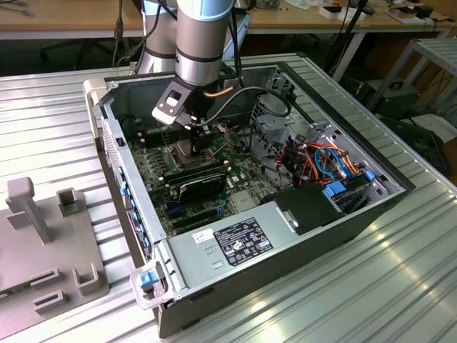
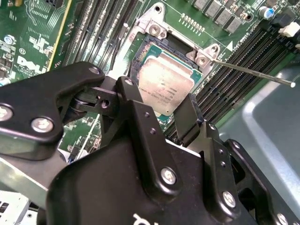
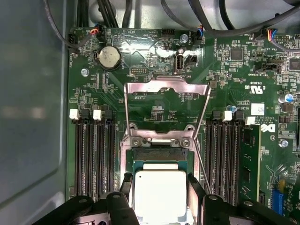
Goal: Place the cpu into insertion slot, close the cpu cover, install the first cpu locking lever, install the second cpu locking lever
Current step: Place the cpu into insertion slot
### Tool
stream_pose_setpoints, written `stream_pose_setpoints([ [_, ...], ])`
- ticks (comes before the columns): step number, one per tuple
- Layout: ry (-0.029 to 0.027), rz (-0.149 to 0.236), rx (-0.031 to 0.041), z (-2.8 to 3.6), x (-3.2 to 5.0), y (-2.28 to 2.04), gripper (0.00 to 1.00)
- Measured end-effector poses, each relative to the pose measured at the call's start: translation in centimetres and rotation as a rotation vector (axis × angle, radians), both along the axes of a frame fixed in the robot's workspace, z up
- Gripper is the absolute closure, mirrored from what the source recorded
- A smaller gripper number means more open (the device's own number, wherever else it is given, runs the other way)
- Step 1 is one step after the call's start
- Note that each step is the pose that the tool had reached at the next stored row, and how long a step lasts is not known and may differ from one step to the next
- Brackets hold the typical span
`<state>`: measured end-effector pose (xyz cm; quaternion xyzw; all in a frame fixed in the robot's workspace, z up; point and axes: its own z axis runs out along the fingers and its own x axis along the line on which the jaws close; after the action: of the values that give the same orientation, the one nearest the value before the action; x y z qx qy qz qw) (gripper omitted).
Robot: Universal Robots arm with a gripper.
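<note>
cpu point(image 3: 158, 199) at the insertion slot point(image 3: 161, 152), cover raised

The claw point(image 2: 158, 97) straddles two opposite edges of the cpu; whether it pinches the chip or merely flanks it cannot be told, nor whether the chip is fully seated. Judged risk: any tilt or sideways offset here would press the chip in askew and bend the slot's contacts, and a claw sticking to an edge could drag it out of register. The cpu cover point(image 3: 166, 87) stands swung open beyond the slot, with a locking lever point(image 2: 253, 71) jutting out beside it; either could snag the claw or fall onto an unseated chip.
</note>
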<state>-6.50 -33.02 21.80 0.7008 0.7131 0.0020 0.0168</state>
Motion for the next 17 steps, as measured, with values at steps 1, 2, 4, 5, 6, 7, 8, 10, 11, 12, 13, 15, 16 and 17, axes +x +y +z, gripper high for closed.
stream_pose_setpoints([
  [1,-0.0002,0.000,0.0004,-0.08,0.02,0.01,0.45],
  [2,-0.0002,0.000,0.0004,-0.21,0.03,0.01,0.45],
  [4,-0.0002,-0.001,0.0003,-0.52,0.07,0.00,0.45],
  [5,-0.0001,-0.001,0.0002,-0.60,0.08,0.00,0.45],
  [6,0.0000,-0.001,0.0001,-0.60,0.08,0.00,0.45],
  [7,-0.0001,-0.001,0.0002,-0.62,0.12,0.00,0.45],
  [8,-0.0001,-0.001,0.0002,-0.63,0.15,0.00,0.45],
  [10,-0.0001,-0.001,0.0003,-0.64,0.15,0.00,0.45],
  [11,-0.0003,-0.001,0.0005,-0.67,0.15,0.01,0.45],
  [12,-0.0003,-0.001,0.0004,-0.69,0.15,0.00,0.45],
  [13,-0.0001,-0.001,0.0002,-0.71,0.15,-0.01,0.45],
  [15,-0.0002,-0.001,0.0003,-0.77,0.15,-0.02,0.45],
  [16,-0.0001,-0.001,0.0002,-0.79,0.15,-0.06,0.45],
  [17,-0.0001,-0.001,0.0002,-0.81,0.16,-0.13,0.45],
])
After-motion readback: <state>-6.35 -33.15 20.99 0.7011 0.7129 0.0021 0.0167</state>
